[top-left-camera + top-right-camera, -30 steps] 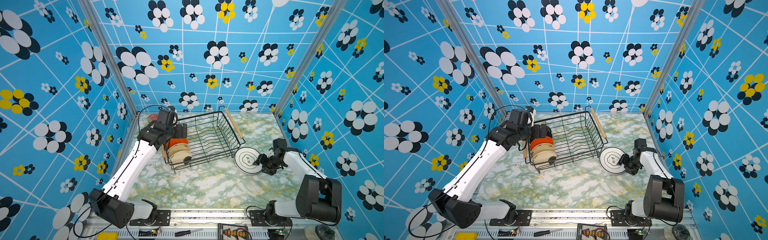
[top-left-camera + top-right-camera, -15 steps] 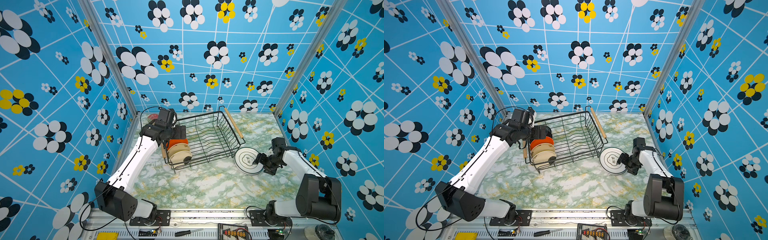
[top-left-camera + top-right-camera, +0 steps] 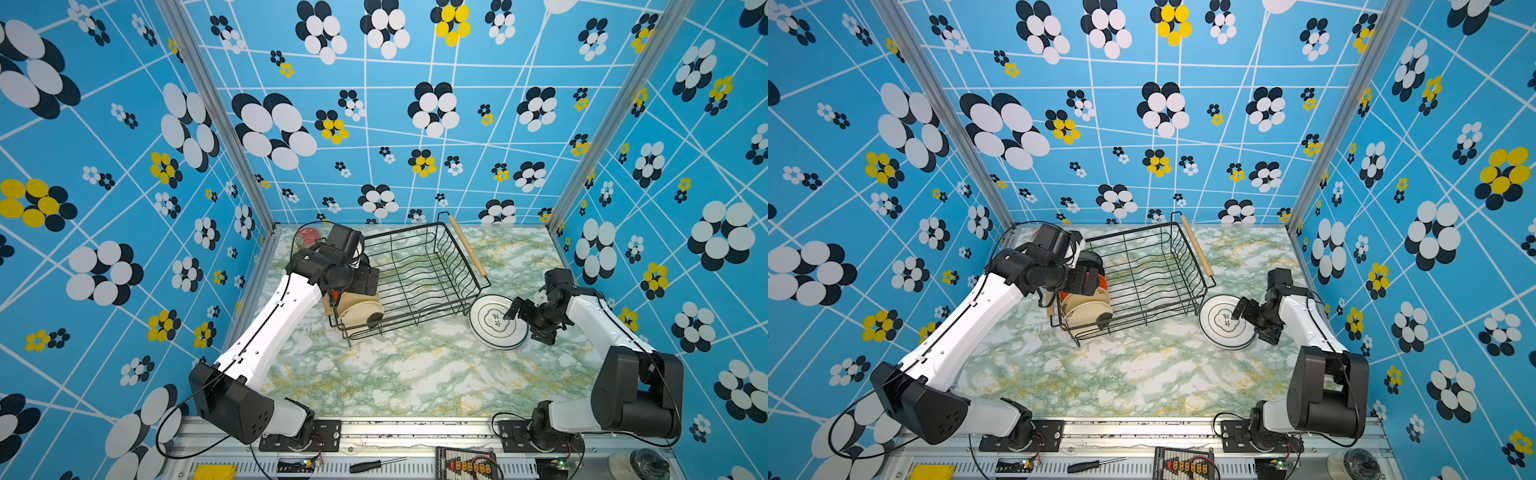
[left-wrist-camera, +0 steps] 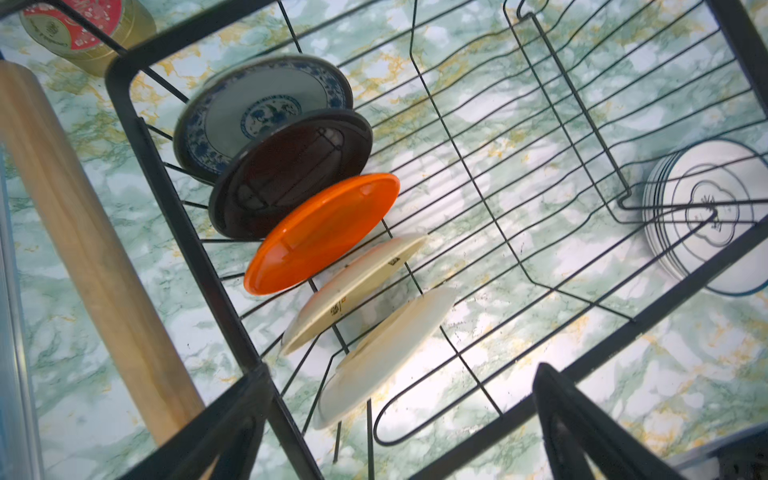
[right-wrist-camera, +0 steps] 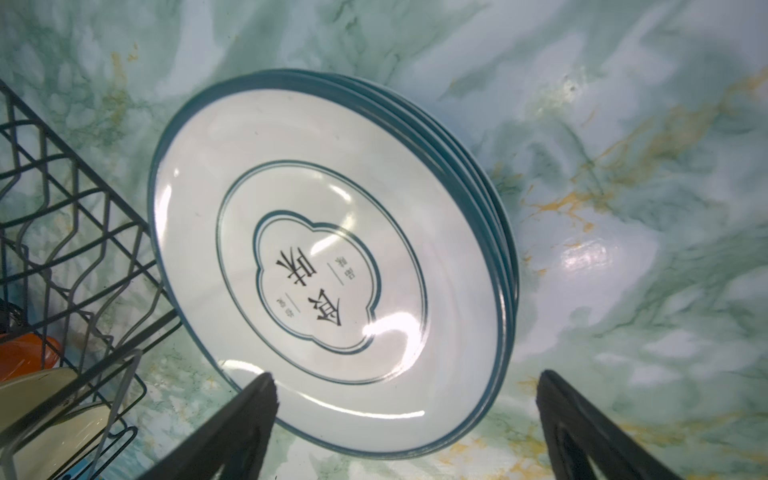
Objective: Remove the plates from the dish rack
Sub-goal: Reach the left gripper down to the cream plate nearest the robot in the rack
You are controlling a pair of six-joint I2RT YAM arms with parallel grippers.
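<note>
The black wire dish rack (image 3: 419, 274) (image 3: 1144, 270) stands at the back of the table. At its left end several plates stand on edge: a blue-patterned one (image 4: 266, 108), a dark one (image 4: 291, 174), an orange one (image 4: 324, 232) and two cream ones (image 4: 353, 286) (image 4: 386, 353). My left gripper (image 4: 399, 436) hangs open just above them, holding nothing. A stack of white plates (image 3: 494, 324) (image 5: 332, 266) with dark rims lies flat on the table by the rack's right corner. My right gripper (image 3: 524, 322) (image 5: 405, 415) is open over the stack's near edge and grips no plate.
A red-lidded tin (image 3: 307, 237) (image 4: 70, 29) stands behind the rack's left corner. Wooden handles (image 3: 467, 245) (image 4: 95, 249) run along the rack's short ends. Patterned walls close in the marble table (image 3: 415, 374) on three sides. A screwdriver (image 3: 374, 465) lies on the front rail.
The right gripper's jaws have spread wider over the white stack. The left arm has shifted slightly above the rack's left end, still open.
</note>
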